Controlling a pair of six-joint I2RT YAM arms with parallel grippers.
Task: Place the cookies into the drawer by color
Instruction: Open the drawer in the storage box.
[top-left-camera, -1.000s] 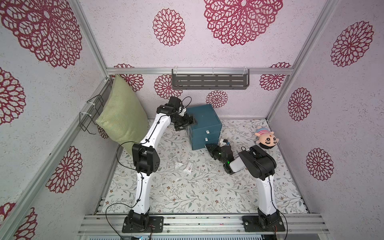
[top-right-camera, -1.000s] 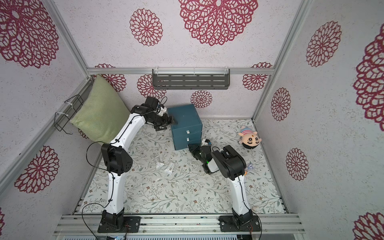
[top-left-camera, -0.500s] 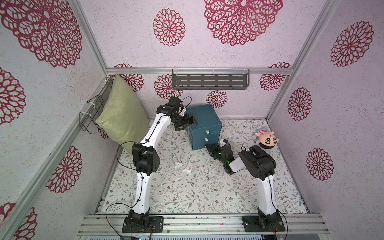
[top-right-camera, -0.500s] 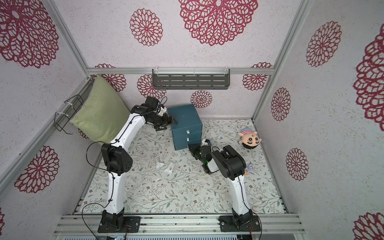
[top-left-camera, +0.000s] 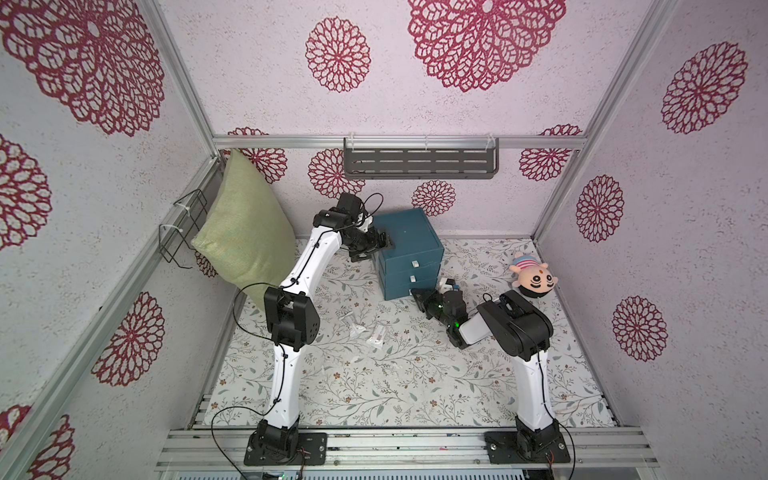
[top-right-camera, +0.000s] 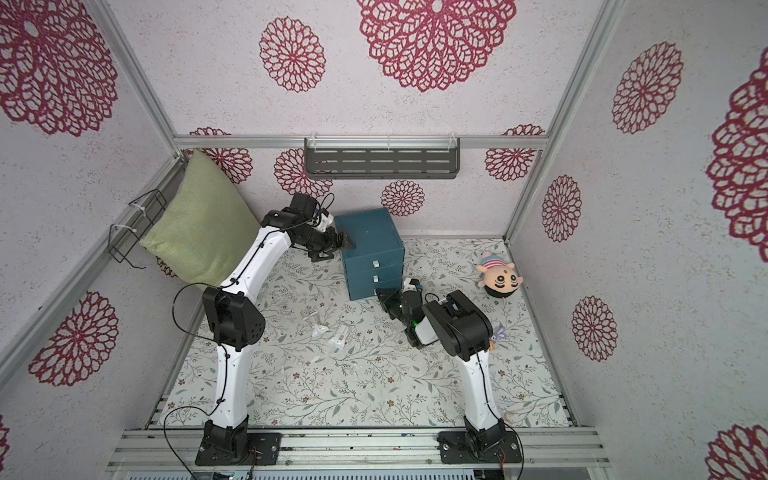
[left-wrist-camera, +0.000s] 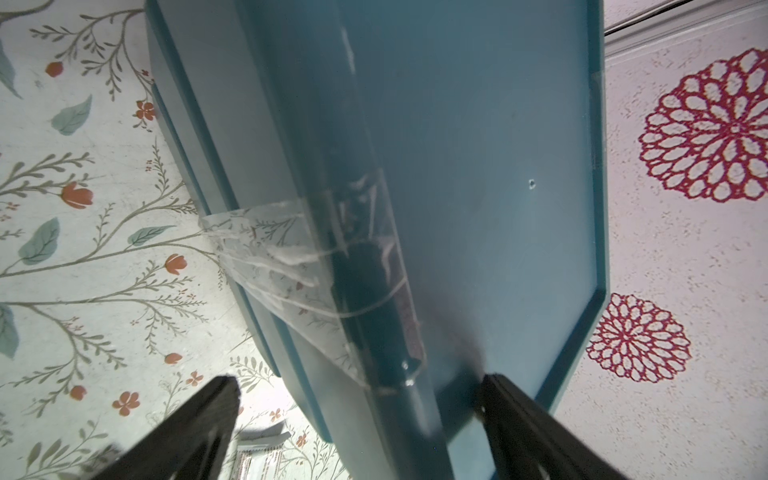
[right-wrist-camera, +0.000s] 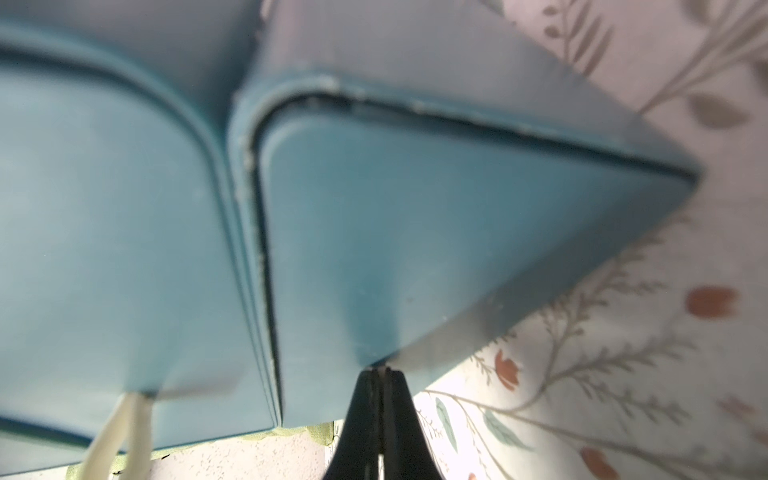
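Change: over the last second my right claw (right-wrist-camera: 380, 376) has pinched its fingers together. Neither arm has otherwise shifted.
Right claw: fully closed, low against the front of the drawer (top-left-camera: 405, 235). A thin pale sliver sits between the tips, which looks like the bottom pull tab (top-left-camera: 412, 291).
Middle pull tab (right-wrist-camera: 120, 432): hangs free from the drawer front, just beside my closed tips.
Left claw (left-wrist-camera: 359, 380): jaws spread wide, holding nothing. It straddles the drawer's upper edge on the pillow (top-left-camera: 245, 232) side, one finger over the top and the other beside the side wall.
Drawer fronts: all three look pushed in.
Cookies (top-left-camera: 356, 331): two clear packets lie on the floor mat (top-left-camera: 374, 386) in front of the drawer, well apart from it, toward my left arm.
Clear tape (left-wrist-camera: 286, 257): a strip runs from the drawer's side wall down to the floor mat.
Plush doll (top-left-camera: 532, 279): on the floor mat beside the drawer, on my right arm's side, well apart from it.
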